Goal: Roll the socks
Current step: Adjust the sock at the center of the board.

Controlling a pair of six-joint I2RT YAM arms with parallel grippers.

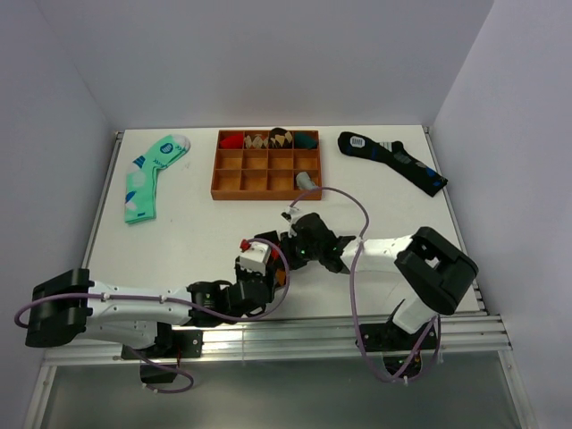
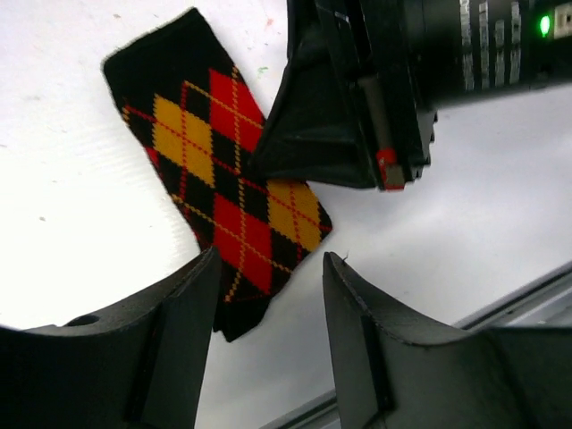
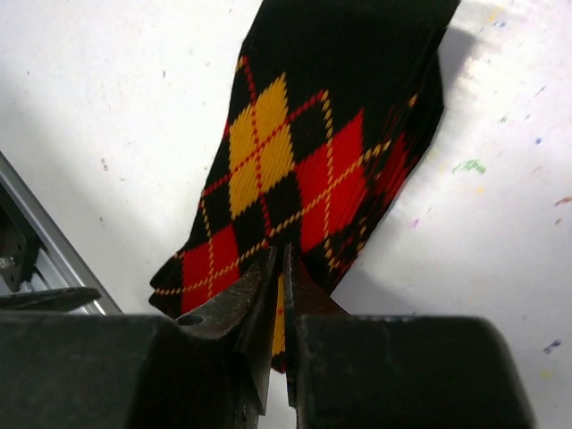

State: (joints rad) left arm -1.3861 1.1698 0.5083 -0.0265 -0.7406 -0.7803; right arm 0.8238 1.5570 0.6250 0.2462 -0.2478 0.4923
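1. Looking down from the top camera, both arms meet over the near middle of the white table (image 1: 206,223), a bit nearer than the wooden tray (image 1: 259,195).
2. The argyle sock (image 2: 223,197) lies flat on the table right under them. It's black with red and orange diamonds. From above it's almost totally hidden by the grippers, so the wrist views are the ones to go by.
3. The right gripper (image 3: 281,264) has its fingers squeezed nearly together with only a sliver of gap. Sock fabric shows in that sliver, so it's pinching the sock along one long edge.
4. The left gripper (image 2: 271,268) is about half open and has hold of nothing. One end of the sock sits in the gap between its fingers, closer to one finger than the other. Can't tell if it's actually touching.
5. Other stuff: the tray has a few rolled socks (image 1: 268,140) in its far row. A mint green sock (image 1: 152,174) lies far left and a navy sock (image 1: 393,159) far right, both well apart from the argyle one.
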